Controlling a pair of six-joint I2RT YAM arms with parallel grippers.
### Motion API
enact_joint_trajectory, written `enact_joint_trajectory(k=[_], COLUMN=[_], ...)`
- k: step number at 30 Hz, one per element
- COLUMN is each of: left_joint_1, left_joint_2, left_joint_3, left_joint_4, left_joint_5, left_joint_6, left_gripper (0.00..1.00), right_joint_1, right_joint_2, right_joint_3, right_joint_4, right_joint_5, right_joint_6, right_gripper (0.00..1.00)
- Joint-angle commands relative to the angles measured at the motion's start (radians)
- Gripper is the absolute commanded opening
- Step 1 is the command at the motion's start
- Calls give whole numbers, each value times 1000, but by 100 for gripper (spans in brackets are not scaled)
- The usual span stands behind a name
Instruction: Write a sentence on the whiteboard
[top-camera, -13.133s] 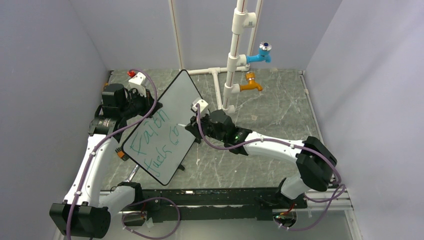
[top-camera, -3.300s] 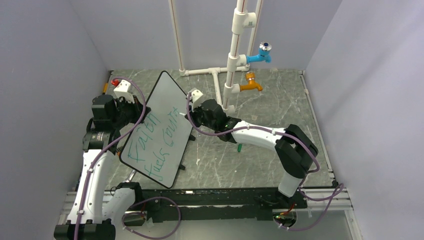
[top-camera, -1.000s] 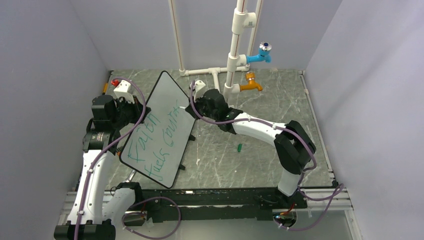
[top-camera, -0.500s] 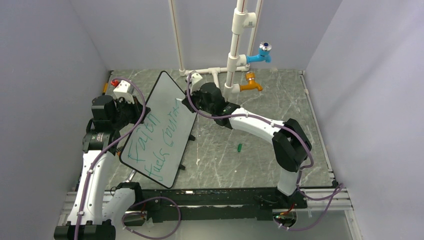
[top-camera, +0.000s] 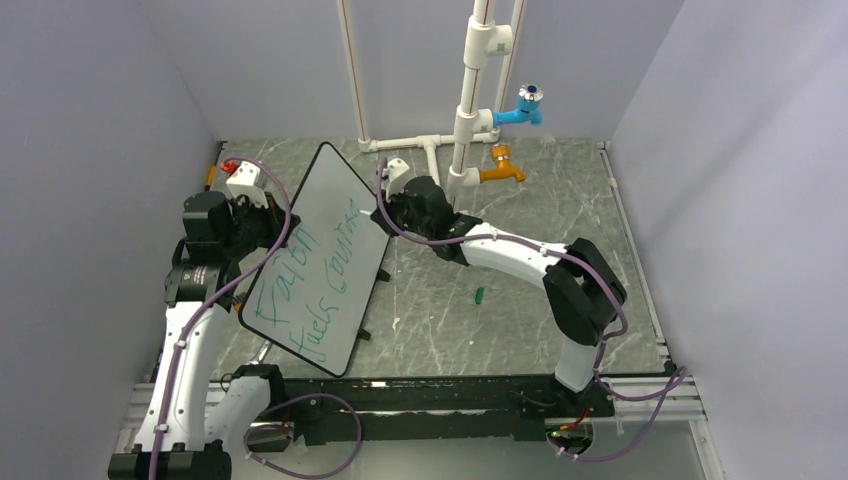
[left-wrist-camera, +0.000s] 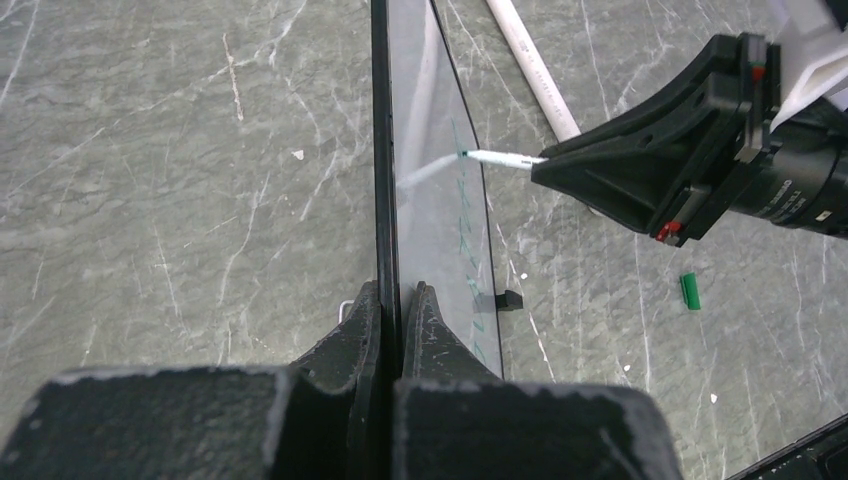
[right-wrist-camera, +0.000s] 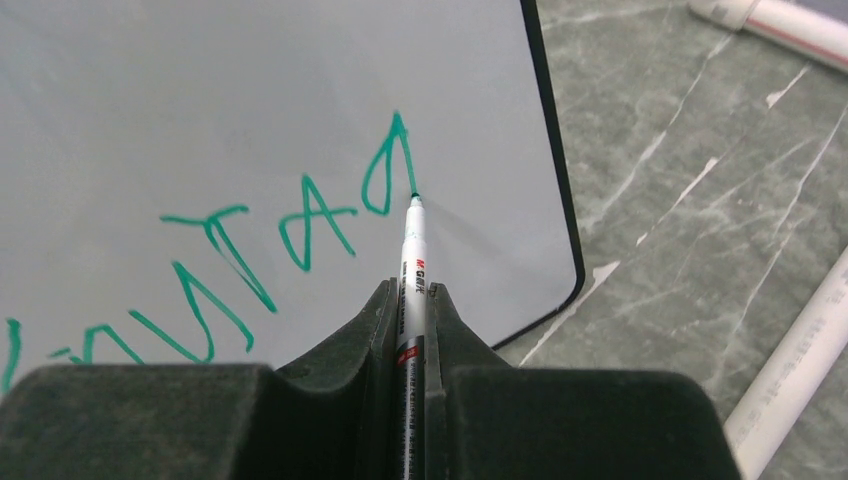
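The whiteboard (top-camera: 322, 215) stands tilted on edge at the table's left. My left gripper (top-camera: 262, 225) is shut on its black rim, which sits between the jaws in the left wrist view (left-wrist-camera: 392, 292). The sentence (top-camera: 283, 272) runs in two lines of green handwriting. My right gripper (top-camera: 385, 200) is shut on a white marker (right-wrist-camera: 413, 262), whose green tip touches the board at the end of the last green letter (right-wrist-camera: 388, 170). The left wrist view shows the marker (left-wrist-camera: 500, 158) meeting the board's face (left-wrist-camera: 440, 130).
A white pipe frame with a blue tap (top-camera: 527, 105) and an orange tap (top-camera: 500, 168) stands at the back, close behind the right gripper. A small green cap (top-camera: 479, 295) lies on the marble table. A white pipe (right-wrist-camera: 800, 350) lies right of the board.
My right gripper with the marker went toward the board's far end and came back a little. The left arm and the board shifted a little, then stayed still.
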Motion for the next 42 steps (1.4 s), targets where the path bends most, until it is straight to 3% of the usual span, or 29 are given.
enact_joint_trajectory(k=[1, 15, 22, 34, 42], left_joint_1=[-17, -16, -17, -17, -17], left_joint_2=[15, 13, 10, 6, 6], left_joint_3=[-67, -67, -68, -71, -71], left_joint_4=[-137, -138, -137, -136, -136], left_joint_5=[-18, -19, -20, -24, -29], left_joint_6=[139, 138, 138, 136, 133], left_gripper=[0, 0, 0, 0, 0], right_joint_1=[16, 58, 67, 60, 7], right_joint_2=[-37, -80, -100, -211, -142], right_joint_3=[-56, -140, -98, -107, -24], right_joint_4=[19, 25, 13, -10, -11], right_joint_5=[-45, -45, -45, 134, 119], right_joint_6=[28, 52, 43, -34, 0], right_gripper=[0, 0, 0, 0, 0])
